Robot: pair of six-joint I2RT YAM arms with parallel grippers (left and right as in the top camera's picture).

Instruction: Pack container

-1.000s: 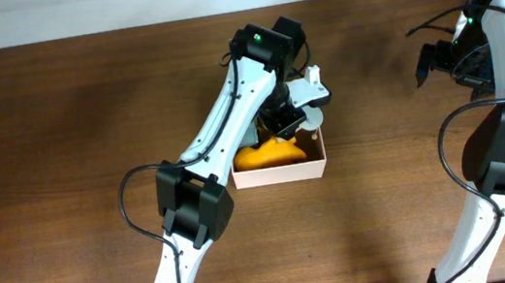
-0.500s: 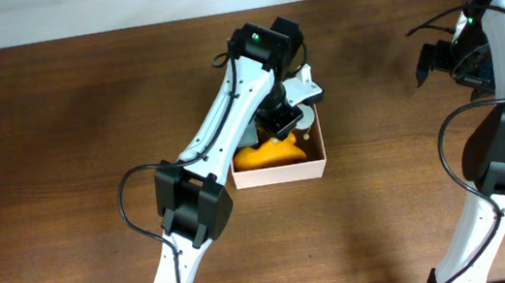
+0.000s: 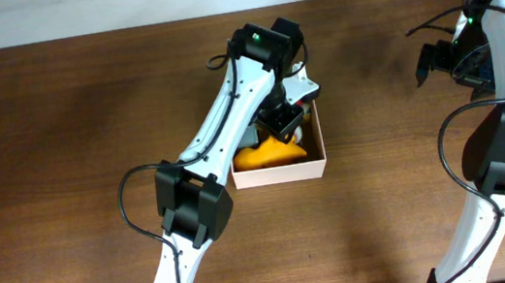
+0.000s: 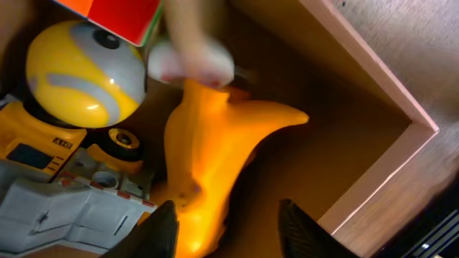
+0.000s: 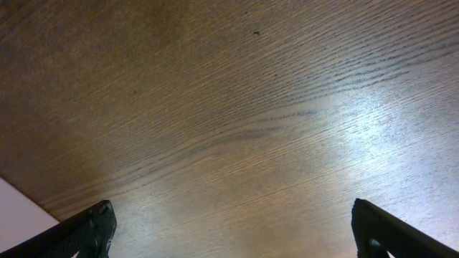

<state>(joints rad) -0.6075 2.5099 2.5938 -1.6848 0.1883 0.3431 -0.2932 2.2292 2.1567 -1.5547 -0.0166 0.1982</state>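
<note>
The container [image 3: 281,173] is a shallow white-walled box with a tan inside at the table's middle. My left gripper [image 3: 290,115] hangs low over its far right part, jaws apart. In the left wrist view the gripper [image 4: 228,215] stands open just above an orange toy [image 4: 208,143], holding nothing. A white and pink toy [image 4: 190,61], a yellow ball [image 4: 82,75], a red cube [image 4: 118,14], a yellow truck [image 4: 29,140] and a white vehicle [image 4: 64,215] lie packed around it. The container's wall [image 4: 373,79] runs to the right. My right gripper [image 3: 433,61] is open over bare wood at the far right.
The right wrist view shows only brown wood table [image 5: 237,107] between the wide-spread fingers [image 5: 97,226]. A pale wall strip [image 3: 118,8] borders the table's far edge. The left arm [image 3: 231,125] lies across the container's left side.
The left gripper has stayed over the container's far right part with a white toy, and its jaws have opened, letting the toy go inside. The right arm has not moved.
</note>
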